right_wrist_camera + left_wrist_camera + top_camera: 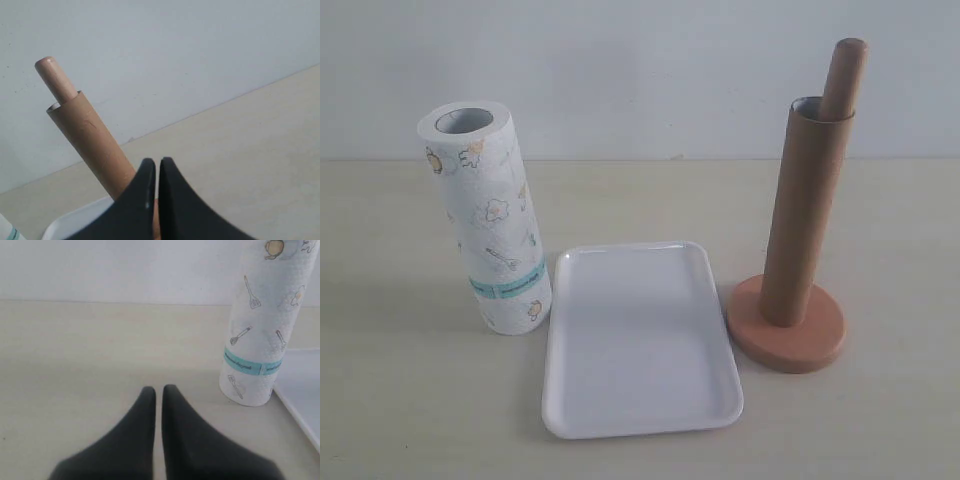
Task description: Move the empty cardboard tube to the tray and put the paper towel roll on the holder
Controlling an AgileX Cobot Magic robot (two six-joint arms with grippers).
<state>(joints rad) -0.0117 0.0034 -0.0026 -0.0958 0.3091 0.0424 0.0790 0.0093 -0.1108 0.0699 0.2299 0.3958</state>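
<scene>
The empty cardboard tube (805, 210) stands slipped over the rod of the holder (787, 335), whose rounded top (845, 70) pokes out above it. The paper towel roll (490, 220) stands upright on the table left of the tray (640, 345), which holds nothing. Neither arm shows in the exterior view. My left gripper (158, 390) is shut with nothing between its fingers, well above the table, the paper towel roll (265, 325) a short way off. My right gripper (153, 162) is shut and holds nothing, with the cardboard tube (92, 142) and the holder's rod (56, 77) just beyond it.
A pale wooden tabletop (410, 400) runs to a plain white wall (640, 60) behind. A corner of the tray (75, 220) shows in the right wrist view, and the tray's edge (300, 405) lies beside the roll in the left wrist view.
</scene>
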